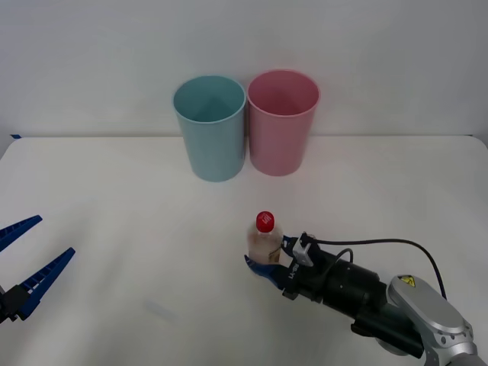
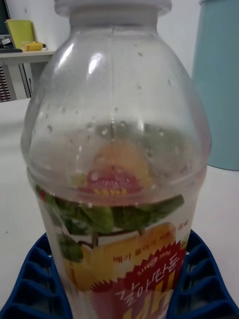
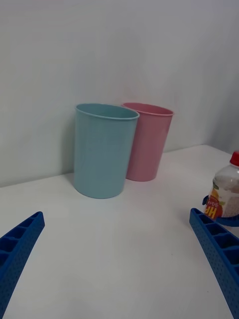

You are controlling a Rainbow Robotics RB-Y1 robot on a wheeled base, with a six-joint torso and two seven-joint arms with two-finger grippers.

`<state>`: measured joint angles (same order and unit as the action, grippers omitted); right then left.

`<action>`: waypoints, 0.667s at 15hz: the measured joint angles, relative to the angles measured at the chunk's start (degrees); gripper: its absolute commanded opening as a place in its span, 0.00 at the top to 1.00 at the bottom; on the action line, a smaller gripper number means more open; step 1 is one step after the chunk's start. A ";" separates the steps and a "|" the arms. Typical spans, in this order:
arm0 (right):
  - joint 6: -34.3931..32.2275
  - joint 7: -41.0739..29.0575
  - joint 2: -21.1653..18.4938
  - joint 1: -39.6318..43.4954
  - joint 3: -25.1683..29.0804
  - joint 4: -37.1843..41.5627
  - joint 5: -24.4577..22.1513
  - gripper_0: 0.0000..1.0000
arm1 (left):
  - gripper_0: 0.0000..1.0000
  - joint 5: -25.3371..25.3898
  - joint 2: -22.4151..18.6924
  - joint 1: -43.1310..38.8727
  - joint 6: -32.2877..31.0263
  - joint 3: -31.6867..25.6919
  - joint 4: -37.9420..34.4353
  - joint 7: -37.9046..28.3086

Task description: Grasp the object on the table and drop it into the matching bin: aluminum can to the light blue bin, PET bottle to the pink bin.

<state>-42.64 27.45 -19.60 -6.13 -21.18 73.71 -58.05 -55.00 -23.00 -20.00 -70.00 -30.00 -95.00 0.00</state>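
While the bottle (image 1: 265, 239) stands upright on the white bench (image 1: 137, 229), in front of the two bins and well apart from them, the right tool (image 1: 268, 268) sits low at its base with a blue finger on either side of the lower body. In the right wrist view the ribbed fingers (image 2: 35, 284) flank the label (image 2: 139, 279) and lie against it or just beside it; whether they are pressing cannot be told, so the tool is judged to be closing around the bottle, not yet confirmed clenched on it.

The bottle looks empty, with droplets inside the clear wall, so it is judged light and easy to tip. Its thin plastic is likely to flex under a hard squeeze, and the smooth label may slip against the ribs. The labelled straight section, low on the body, is the sound place to take hold: the shoulder above tapers and would let the fingers ride upward. A moderate, even squeeze is advised.

The red cap (image 1: 264, 221) identifies a plastic bottle, so the pink bin (image 1: 282, 122) is the destination; it stands touching or just beside the blue bin (image 1: 210, 126) at the far side of the bench.

The left tool (image 1: 34, 259) waits released, fingers spread, near the bench's left edge.
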 measured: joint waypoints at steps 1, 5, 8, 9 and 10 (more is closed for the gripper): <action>-0.07 0.00 0.00 -0.12 0.01 -0.03 0.19 1.00 | 0.00 0.00 0.00 0.00 0.00 0.00 0.00 0.00; -0.14 -0.52 -0.72 0.01 0.56 1.46 1.38 1.00 | 0.00 0.00 0.00 0.00 0.00 0.00 0.00 0.00; 0.17 -1.83 -2.77 0.84 0.76 4.63 3.23 1.00 | 0.00 0.00 0.00 0.00 0.00 0.00 0.00 0.00; 0.41 -2.75 -3.55 1.28 0.73 5.97 3.79 1.00 | 0.00 0.00 0.00 0.00 0.00 0.00 0.00 0.00; 0.69 -4.52 -4.52 1.75 0.84 7.83 4.17 1.00 | 0.00 0.00 0.00 0.00 0.00 0.00 0.00 0.00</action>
<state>-41.95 22.93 -24.12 -4.38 -20.34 81.54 -53.88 -55.00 -23.00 -20.00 -70.00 -30.00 -95.00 0.00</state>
